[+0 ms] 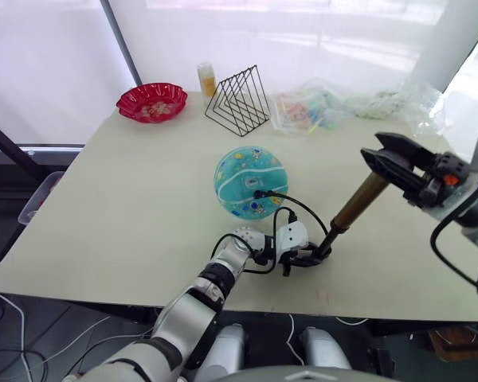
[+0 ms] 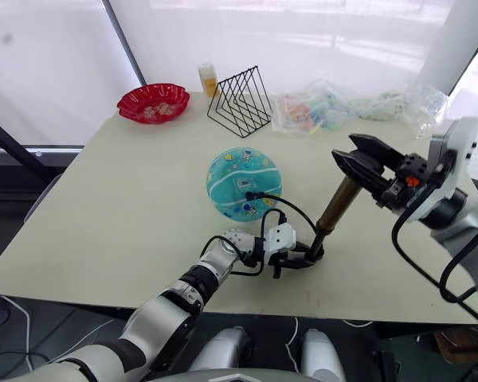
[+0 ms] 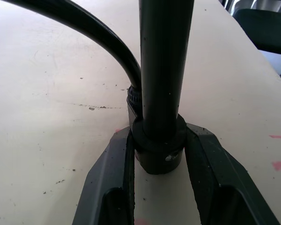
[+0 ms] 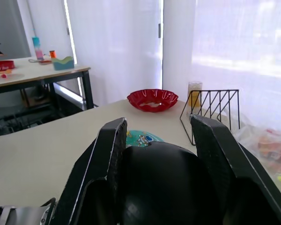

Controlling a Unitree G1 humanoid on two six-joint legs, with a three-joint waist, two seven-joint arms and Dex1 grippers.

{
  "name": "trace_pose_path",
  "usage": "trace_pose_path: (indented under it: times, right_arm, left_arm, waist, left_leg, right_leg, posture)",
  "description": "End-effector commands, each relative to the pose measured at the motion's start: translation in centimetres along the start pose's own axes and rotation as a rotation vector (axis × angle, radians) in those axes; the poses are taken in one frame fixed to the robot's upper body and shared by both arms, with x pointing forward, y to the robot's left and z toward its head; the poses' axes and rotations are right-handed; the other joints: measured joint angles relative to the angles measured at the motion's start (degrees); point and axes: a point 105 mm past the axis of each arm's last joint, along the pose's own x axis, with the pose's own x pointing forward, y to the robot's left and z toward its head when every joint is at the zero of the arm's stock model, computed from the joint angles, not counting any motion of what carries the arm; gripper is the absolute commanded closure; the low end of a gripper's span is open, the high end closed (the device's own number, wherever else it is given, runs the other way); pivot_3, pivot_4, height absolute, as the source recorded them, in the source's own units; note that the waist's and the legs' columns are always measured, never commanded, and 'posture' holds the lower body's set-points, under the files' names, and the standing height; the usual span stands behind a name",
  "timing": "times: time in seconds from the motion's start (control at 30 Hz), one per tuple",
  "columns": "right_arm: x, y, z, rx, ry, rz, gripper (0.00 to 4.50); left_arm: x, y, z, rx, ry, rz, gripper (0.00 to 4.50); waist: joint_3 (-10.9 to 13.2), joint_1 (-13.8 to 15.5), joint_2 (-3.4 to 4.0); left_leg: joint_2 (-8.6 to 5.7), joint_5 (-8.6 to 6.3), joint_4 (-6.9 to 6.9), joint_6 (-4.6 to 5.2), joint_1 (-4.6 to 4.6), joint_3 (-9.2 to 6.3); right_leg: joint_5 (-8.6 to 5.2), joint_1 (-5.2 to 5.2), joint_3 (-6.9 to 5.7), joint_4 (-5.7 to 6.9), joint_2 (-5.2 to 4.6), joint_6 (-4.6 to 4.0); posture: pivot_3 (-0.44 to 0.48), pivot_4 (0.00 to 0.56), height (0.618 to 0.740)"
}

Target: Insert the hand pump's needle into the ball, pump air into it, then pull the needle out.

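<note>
Both jaws are closed on the hand pump (image 1: 358, 203). Left jaws (image 1: 301, 256) sit low at the near edge of the bench (image 1: 127, 215), their two black fingers (image 3: 113, 183) pressed against either side of the pump's black bottom cap, which rests on the bench surface. Right jaws (image 1: 394, 161) are raised above the bench on the right and clamp the black handle at the pump's top end, one finger (image 4: 107, 154) on each side of it. Between the two grips the gold-bronze cylinder leans, its foot near and its top tilted up and to the right.

From the foot of the pump the thin black hose (image 1: 299, 208) loops up and back to the left, and its end fitting meets the near right side of the ball (image 1: 250, 181). The needle itself cannot be made out there. The teal ball rests on the bench near the middle, just beyond the left jaws.

Along the far edge of the bench stand a red dish (image 1: 151, 102), a yellow bottle (image 1: 206, 79), a black wire rack (image 1: 239, 99) and, further right, clear plastic bags (image 1: 350, 107).
</note>
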Motion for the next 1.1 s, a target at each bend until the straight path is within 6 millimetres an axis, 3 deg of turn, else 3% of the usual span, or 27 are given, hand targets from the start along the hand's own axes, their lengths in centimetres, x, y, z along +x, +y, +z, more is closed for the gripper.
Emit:
trace_pose_path:
  times: [0.03,0.2,0.43,0.57,0.67,0.73,1.1]
  right_arm:
    - [-0.3,1.7,-6.8,0.166,0.19,0.046,2.85]
    - [-0.5,2.4,-8.8,0.204,0.225,0.054,2.85]
    - [-1.4,2.8,-13.7,0.371,0.321,0.002,2.85]
    - [-1.7,2.9,-15.0,0.349,0.368,0.004,2.85]
    - [-1.3,2.5,-14.2,0.321,0.338,0.004,2.85]
    - [-0.8,1.9,-12.6,0.259,0.288,0.006,2.85]
    - [1.0,-0.5,-0.6,-0.094,0.044,0.065,2.85]
  left_arm:
    - [0.0,-2.9,-4.0,-0.093,0.14,-0.097,3.46]
    - [0.0,-2.8,-4.0,-0.092,0.142,-0.097,3.46]
    - [0.2,-2.8,-3.9,-0.088,0.138,-0.099,3.46]
    - [0.2,-2.8,-3.8,-0.088,0.138,-0.099,3.46]
    - [0.2,-2.9,-3.9,-0.089,0.139,-0.098,3.46]
    - [0.1,-2.9,-4.0,-0.089,0.141,-0.099,3.46]
    - [0.2,-2.9,-4.0,-0.086,0.146,-0.105,3.46]
  waist:
    - [-0.4,-0.1,-0.19]
    - [-0.7,-0.2,-0.23]
    - [-0.8,-0.1,-0.36]
    - [-0.8,0.0,-0.31]
    - [-0.8,0.1,-0.23]
    - [-0.7,0.1,-0.19]
    - [0.4,0.2,0.63]
  left_leg:
    - [0.06,0.0,-0.01,0.0,0.05,-0.01]
    - [0.08,0.0,-0.03,-0.01,0.09,-0.01]
    - [0.06,0.0,-0.09,-0.01,0.08,-0.04]
    - [0.06,0.0,-0.09,-0.01,0.08,-0.06]
    - [0.04,0.0,-0.09,-0.01,0.08,-0.06]
    - [0.04,0.0,-0.09,-0.01,0.06,-0.08]
    - [-0.15,0.01,0.02,-0.01,-0.24,-0.03]
  right_leg:
    - [-0.01,0.03,-0.02,0.01,0.04,-0.02]
    - [0.09,0.03,-0.02,0.05,0.07,-0.28]
    - [0.07,0.02,-0.04,0.04,0.06,-0.32]
    - [0.06,0.02,-0.07,0.04,0.06,-0.33]
    - [0.05,0.02,-0.07,0.04,0.05,-0.32]
    - [0.05,0.02,-0.1,0.04,0.05,-0.32]
    - [0.08,-0.16,-0.04,0.04,-0.09,-0.26]
  posture:
    - [0.0,0.15,0.74]
    - [0.0,0.15,0.74]
    - [0.0,0.15,0.74]
    - [0.0,0.15,0.74]
    - [0.0,0.15,0.74]
    - [0.0,0.15,0.74]
    - [0.0,0.15,0.74]
